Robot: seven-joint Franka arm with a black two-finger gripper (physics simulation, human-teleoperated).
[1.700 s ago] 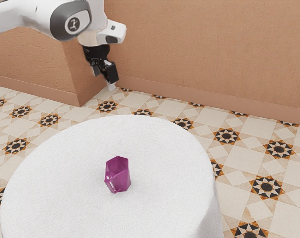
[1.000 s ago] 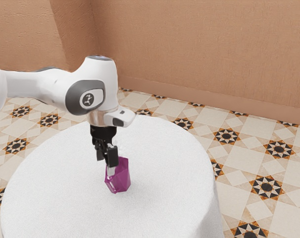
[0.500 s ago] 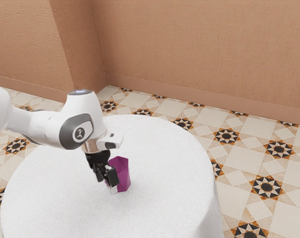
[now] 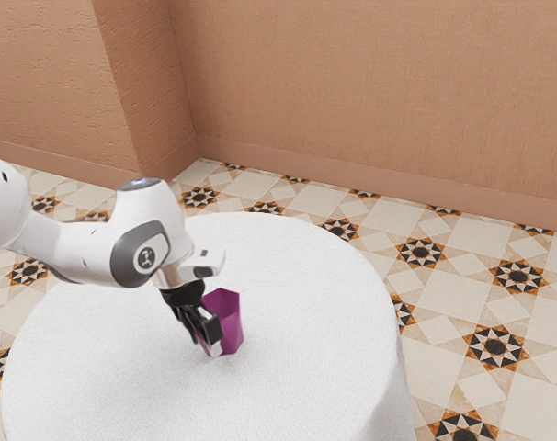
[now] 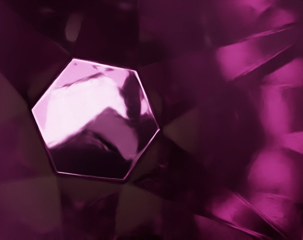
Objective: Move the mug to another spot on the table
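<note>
A purple faceted mug (image 4: 228,320) stands upright near the middle of the round white table (image 4: 334,294). My gripper (image 4: 205,336) is down at the mug's rim, on the side toward the exterior view's left, and the hand covers part of the mug's wall. The wrist view looks straight down into the mug (image 5: 96,120), with its glossy hexagonal bottom just under the hand and its dark purple inner walls all around.
The table's white top stretches widely toward the exterior view's right and front. A patterned tile floor (image 4: 481,285) surrounds the table, with brown walls (image 4: 370,83) behind. My arm (image 4: 85,243) reaches in low over the table's left part.
My arm came down from high above the table's back edge to the mug. In the last half second the hand sank a little lower at the rim. The mug stayed put.
</note>
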